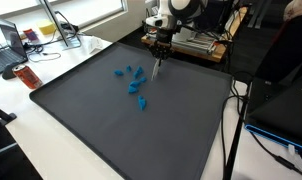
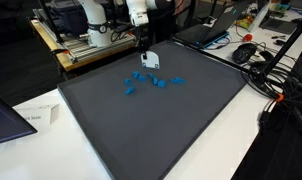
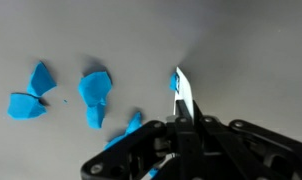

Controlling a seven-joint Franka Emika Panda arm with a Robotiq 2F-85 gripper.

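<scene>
My gripper [image 1: 158, 54] hangs over the far part of a dark grey mat [image 1: 141, 140], which also shows in the other exterior view [image 2: 181, 120]. Its fingers [image 3: 184, 120] are shut on a thin white piece, held upright with its lower end near the mat [image 1: 156, 72] [image 2: 149, 61]. Several small blue pieces lie scattered on the mat beside it [image 1: 132, 89] [image 2: 161, 83]; in the wrist view they lie to the left of the gripper [image 3: 94, 88].
A laptop [image 1: 9, 42] and a red object [image 1: 28, 76] sit on the white desk beside the mat. Another laptop [image 2: 5, 115] and paper lie at one corner. Cables and a mouse [image 2: 247, 50] lie past the mat's edge. A metal rack [image 2: 86, 45] stands behind the arm.
</scene>
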